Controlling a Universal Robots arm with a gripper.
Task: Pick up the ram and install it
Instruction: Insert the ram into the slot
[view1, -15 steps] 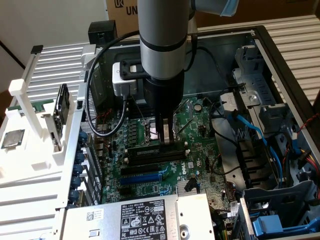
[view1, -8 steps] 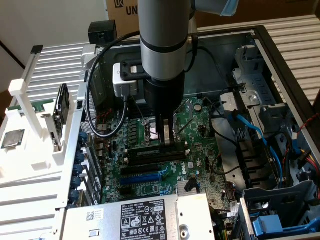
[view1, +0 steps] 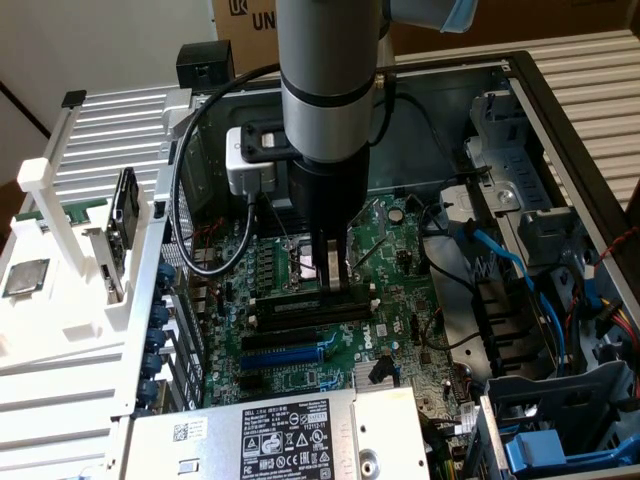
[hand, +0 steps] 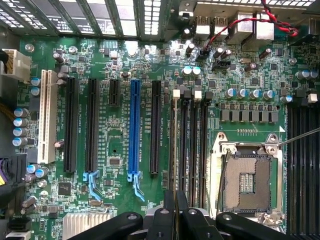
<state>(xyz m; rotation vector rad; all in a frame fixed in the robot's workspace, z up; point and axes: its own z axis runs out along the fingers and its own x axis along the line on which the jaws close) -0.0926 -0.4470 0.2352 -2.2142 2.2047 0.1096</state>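
Black two-fingered gripper (hand: 175, 220) clamped on the ram (hand: 173, 150), a thin dark-green memory stick.
Edge-on, it lies along the long black memory slots (hand: 192, 150) beside the square silver processor socket (hand: 248, 180).

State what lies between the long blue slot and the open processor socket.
In the wrist view, one long black slot, then the bank of black memory slots, lie between them.

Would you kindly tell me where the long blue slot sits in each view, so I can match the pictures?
Exterior view: the long blue slot lies just above the labelled silver box.
Wrist view: it runs between two long black slots.
Shared landmark: the CPU socket, beyond the memory slots.
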